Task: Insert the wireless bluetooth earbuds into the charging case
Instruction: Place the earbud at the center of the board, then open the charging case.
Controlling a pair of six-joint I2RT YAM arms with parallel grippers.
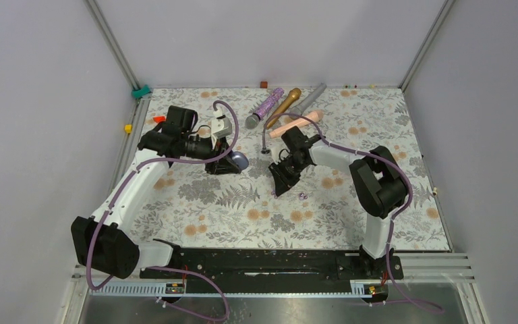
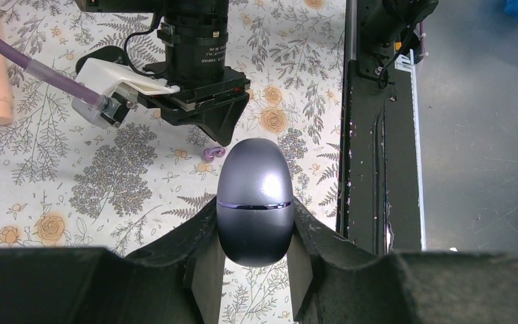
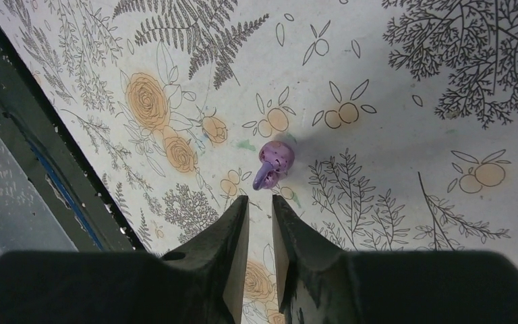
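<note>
My left gripper (image 2: 254,212) is shut on the grey oval charging case (image 2: 253,182), which has its lid closed, and holds it by the lower half. In the top view the gripper (image 1: 231,164) and the case (image 1: 240,160) are left of centre. My right gripper (image 3: 260,202) points down at the table with a narrow gap and nothing between the fingers. One purple earbud (image 3: 272,163) lies on the table just beyond its tips and also shows in the left wrist view (image 2: 210,152). The other purple earbud lies right of the right gripper (image 1: 282,185). Both earbuds are in view.
Several microphones lie at the back: purple glitter (image 1: 270,102), gold (image 1: 284,104), grey (image 1: 310,98) and pink (image 1: 297,123). The black base rail (image 1: 263,260) runs along the near edge. Frame posts stand at the back corners.
</note>
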